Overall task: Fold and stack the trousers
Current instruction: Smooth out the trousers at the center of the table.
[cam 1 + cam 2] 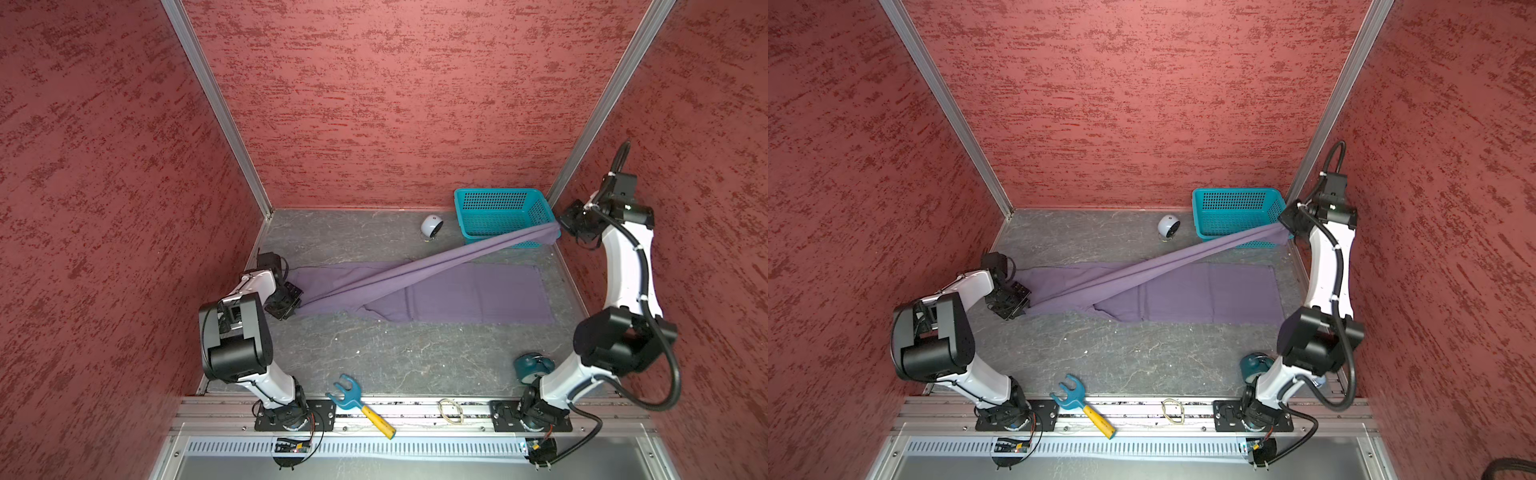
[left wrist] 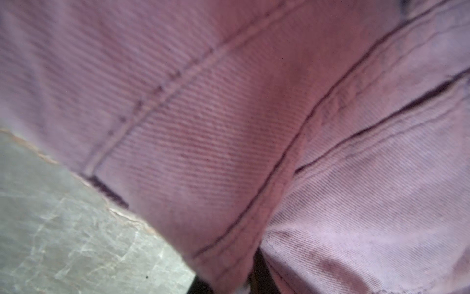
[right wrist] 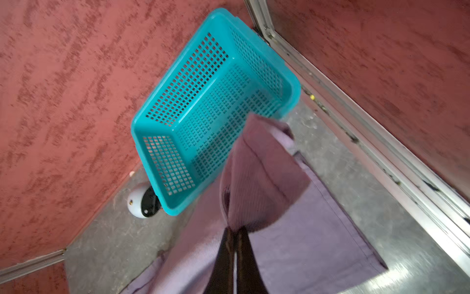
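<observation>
The purple trousers (image 1: 465, 293) (image 1: 1204, 297) lie across the middle of the grey table. One leg lies flat towards the right. The other leg (image 1: 436, 258) is lifted and pulled taut in a diagonal band between my two grippers. My left gripper (image 1: 291, 302) (image 1: 1017, 302) is part open on the trousers at their left end; in the left wrist view the cloth (image 2: 229, 127) hides nearly all of the jaws. My right gripper (image 1: 559, 227) (image 1: 1286, 226) (image 3: 235, 230) is shut on the end of the lifted leg (image 3: 259, 178), just in front of the teal basket.
The teal basket (image 1: 498, 192) (image 1: 1237, 192) (image 3: 295, 89) stands in the far right corner. A white round device (image 1: 431, 226) (image 3: 138, 201) lies to its left. A blue and yellow toy wrench (image 1: 361, 405), a rubber band (image 1: 451, 410) and a teal round object (image 1: 532, 365) sit near the front edge.
</observation>
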{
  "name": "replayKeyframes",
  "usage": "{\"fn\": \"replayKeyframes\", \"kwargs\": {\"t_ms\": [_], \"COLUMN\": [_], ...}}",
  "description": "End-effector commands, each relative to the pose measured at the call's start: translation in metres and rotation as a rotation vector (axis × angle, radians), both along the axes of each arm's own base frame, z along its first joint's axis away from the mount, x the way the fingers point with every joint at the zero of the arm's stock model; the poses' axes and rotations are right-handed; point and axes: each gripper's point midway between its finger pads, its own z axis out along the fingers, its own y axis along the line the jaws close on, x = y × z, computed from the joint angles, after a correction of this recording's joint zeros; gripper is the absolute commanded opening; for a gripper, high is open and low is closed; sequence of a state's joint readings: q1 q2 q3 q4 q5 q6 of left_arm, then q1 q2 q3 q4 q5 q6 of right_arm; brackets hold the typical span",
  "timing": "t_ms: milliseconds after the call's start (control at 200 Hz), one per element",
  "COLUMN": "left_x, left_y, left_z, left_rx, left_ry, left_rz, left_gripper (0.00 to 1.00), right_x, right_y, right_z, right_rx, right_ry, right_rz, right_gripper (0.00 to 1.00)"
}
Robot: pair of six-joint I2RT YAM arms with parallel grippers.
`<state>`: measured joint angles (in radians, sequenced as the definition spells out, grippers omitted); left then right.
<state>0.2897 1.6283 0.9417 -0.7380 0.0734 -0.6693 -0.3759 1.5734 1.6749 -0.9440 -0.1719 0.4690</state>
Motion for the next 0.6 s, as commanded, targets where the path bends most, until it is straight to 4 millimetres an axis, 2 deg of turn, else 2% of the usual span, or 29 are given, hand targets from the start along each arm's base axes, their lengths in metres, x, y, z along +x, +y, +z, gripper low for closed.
{"fn": "replayKeyframes", "kwargs": {"t_ms": [0,95,135,175,235,371,396,426,486,511,546,591], "left_x": [-0.012,-0.013,-0.013,-0.014,-0.014,-0.019,-0.021,-0.023,-0.025,-0.025,-0.023,-0.02], "left_y": [0.035,0.042,0.045,0.048,0.051,0.058,0.06,0.064,0.07,0.072,0.073,0.071], "left_z": [-0.004,-0.004,-0.003,-0.002,-0.001,-0.003,-0.003,-0.003,-0.002,0.0,0.002,0.007], "left_rx": [0.129,0.117,0.114,0.113,0.111,0.119,0.123,0.129,0.126,0.124,0.123,0.125], "left_ry": [0.041,0.029,0.025,0.023,0.017,0.021,0.026,0.029,0.021,0.017,0.011,0.0], "left_rz": [0.073,0.105,0.114,0.126,0.141,0.165,0.174,0.188,0.214,0.222,0.226,0.217], "left_gripper": [0.18,0.18,0.18,0.18,0.19,0.2,0.2,0.21,0.25,0.28,0.33,0.37], "right_x": [-0.034,-0.083,-0.1,-0.113,-0.125,-0.137,-0.145,-0.147,-0.15,-0.15,-0.147,-0.145], "right_y": [-0.034,-0.025,-0.024,-0.027,-0.033,-0.033,-0.039,-0.039,-0.037,-0.036,-0.034,-0.033], "right_z": [-0.058,-0.151,-0.175,-0.19,-0.199,-0.208,-0.212,-0.215,-0.221,-0.222,-0.221,-0.219], "right_rx": [-0.081,0.033,0.063,0.067,0.055,0.041,0.048,0.05,0.068,0.077,0.087,0.091], "right_ry": [0.02,0.159,0.214,0.257,0.298,0.354,0.369,0.38,0.397,0.399,0.394,0.399], "right_rz": [-0.187,-0.266,-0.295,-0.322,-0.348,-0.356,-0.386,-0.39,-0.383,-0.375,-0.358,-0.339], "right_gripper": [0.0,0.0,0.0,0.0,0.0,0.0,0.0,0.07,0.37,0.47,0.56,0.62]}}
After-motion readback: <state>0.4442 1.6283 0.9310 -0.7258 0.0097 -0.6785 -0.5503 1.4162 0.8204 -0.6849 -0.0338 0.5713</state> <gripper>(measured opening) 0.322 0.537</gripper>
